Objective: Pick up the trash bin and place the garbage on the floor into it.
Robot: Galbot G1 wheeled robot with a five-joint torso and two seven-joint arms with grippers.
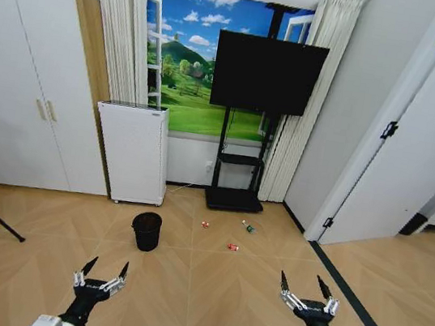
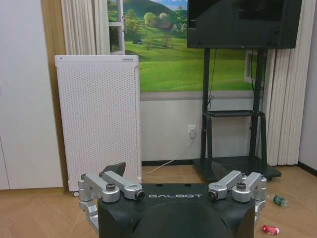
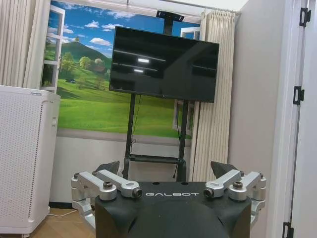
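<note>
Black and round, the trash bin stands upright on the wood floor, in front of the white air purifier and left of the garbage. Head view: three litter pieces lie apart from one another on the floor near the television stand: a red-and-white piece, a second red piece, and a small bottle with a green label. Both arms are held low, well short of the bin; the left gripper and the right gripper have their fingers spread wide, grasping nothing. Left wrist view: the left gripper faces the purifier and the stand, with the bottle and one red piece beside it. Right wrist view: the right gripper faces the television and a white door.
</note>
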